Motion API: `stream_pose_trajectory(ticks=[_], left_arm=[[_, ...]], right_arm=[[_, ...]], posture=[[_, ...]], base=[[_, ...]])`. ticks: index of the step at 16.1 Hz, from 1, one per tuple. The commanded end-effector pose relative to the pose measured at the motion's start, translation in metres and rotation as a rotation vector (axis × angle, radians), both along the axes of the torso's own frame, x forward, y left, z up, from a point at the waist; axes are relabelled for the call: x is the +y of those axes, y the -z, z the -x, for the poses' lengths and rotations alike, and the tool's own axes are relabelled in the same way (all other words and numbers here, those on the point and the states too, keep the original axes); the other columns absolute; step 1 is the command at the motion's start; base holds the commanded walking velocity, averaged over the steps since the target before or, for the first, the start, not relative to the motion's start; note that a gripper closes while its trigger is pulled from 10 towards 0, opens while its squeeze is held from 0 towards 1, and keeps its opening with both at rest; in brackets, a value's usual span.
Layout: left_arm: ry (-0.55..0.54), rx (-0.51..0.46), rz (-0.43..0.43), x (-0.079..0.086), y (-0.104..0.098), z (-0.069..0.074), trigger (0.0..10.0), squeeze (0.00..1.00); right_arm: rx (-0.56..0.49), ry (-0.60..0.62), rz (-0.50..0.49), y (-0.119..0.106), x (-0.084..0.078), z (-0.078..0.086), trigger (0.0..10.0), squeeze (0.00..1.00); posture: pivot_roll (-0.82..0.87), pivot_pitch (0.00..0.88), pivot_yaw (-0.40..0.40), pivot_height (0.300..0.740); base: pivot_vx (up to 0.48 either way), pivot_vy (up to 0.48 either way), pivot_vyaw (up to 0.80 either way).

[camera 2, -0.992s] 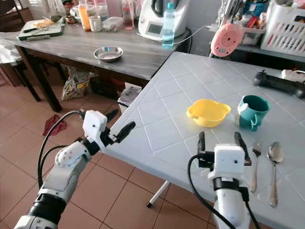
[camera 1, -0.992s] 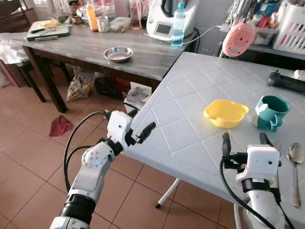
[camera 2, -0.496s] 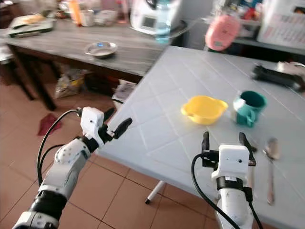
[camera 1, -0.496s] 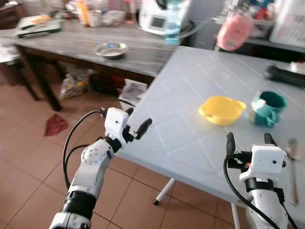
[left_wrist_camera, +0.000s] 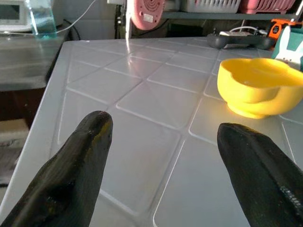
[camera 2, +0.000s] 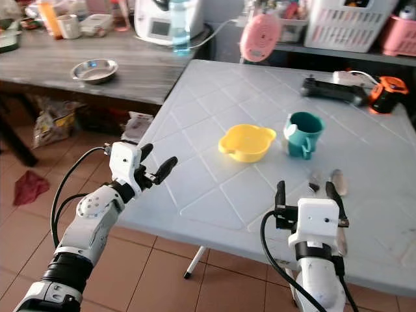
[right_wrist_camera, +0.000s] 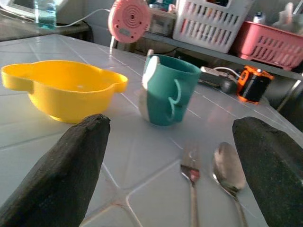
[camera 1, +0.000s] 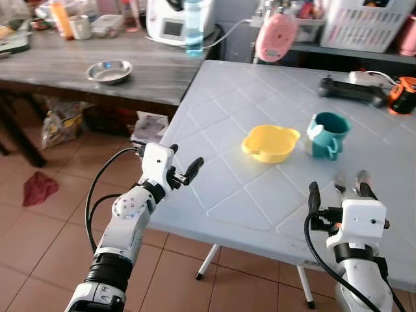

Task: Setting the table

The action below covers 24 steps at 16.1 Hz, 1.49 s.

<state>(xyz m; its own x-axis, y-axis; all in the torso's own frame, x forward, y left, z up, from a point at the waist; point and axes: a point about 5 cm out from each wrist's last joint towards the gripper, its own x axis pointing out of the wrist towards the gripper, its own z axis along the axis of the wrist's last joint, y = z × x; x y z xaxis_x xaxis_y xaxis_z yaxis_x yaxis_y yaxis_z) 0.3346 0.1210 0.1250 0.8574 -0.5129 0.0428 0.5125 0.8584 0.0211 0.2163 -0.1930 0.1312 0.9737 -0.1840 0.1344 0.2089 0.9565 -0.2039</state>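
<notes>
On the white plastic table [camera 1: 221, 110] sit a yellow bowl [camera 1: 270, 143] and, right of it, a teal mug [camera 1: 326, 134]. A fork [camera 2: 314, 181] and a spoon [camera 2: 337, 182] lie side by side nearer the front edge. My right gripper [camera 1: 339, 195] is open at that front edge, just short of the cutlery, with the fork [right_wrist_camera: 191, 184] and spoon [right_wrist_camera: 229, 172] lying between its fingers' lines. My left gripper [camera 1: 184, 161] is open and empty at the table's left edge, pointing across it toward the bowl [left_wrist_camera: 255, 87].
A dark wooden table at the left holds a steel bowl [camera 1: 109, 70], a white appliance [camera 1: 170, 19] and a bottle [camera 1: 193, 26]. A pink fan [camera 1: 275, 37], a black controller [camera 1: 351, 90] and an orange tape measure [camera 1: 404, 94] sit at the far side. A red rag [camera 1: 40, 188] lies on the tiled floor.
The whole picture has shifted, so the camera has moved and now faces the white table more squarely. Both grippers stay open and empty.
</notes>
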Motion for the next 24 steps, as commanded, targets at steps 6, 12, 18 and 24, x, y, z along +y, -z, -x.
stream_pose_trajectory(ticks=[6,12,18,24], left_arm=[[0.024,-0.001,0.0,-0.0031,-0.0047,-0.0028,10.0,0.0],[0.003,0.041,0.054,-0.0064,-0.0061,-0.0066,10.0,0.0],[-0.006,0.056,0.05,-0.0048,-0.0043,-0.0071,10.0,0.0],[0.001,0.058,0.039,-0.0047,-0.0032,-0.0072,10.0,0.0]], right_arm=[[0.007,0.005,0.002,0.0011,0.0018,0.001,10.0,0.0],[0.008,-0.001,-0.002,0.0026,0.0039,0.0018,10.0,0.0],[0.005,-0.008,0.005,0.0027,0.0055,0.0022,10.0,0.0],[0.008,-0.006,0.003,0.0037,0.0053,0.0021,10.0,0.0]], posture=[[0.01,0.068,0.022,0.74],[0.01,0.068,0.024,0.74],[0.01,0.069,0.026,0.74],[0.01,0.071,0.026,0.74]], base=[[0.0,0.0,-0.8],[0.0,0.0,-0.8],[0.0,0.0,-0.07],[0.0,0.121,0.0]])
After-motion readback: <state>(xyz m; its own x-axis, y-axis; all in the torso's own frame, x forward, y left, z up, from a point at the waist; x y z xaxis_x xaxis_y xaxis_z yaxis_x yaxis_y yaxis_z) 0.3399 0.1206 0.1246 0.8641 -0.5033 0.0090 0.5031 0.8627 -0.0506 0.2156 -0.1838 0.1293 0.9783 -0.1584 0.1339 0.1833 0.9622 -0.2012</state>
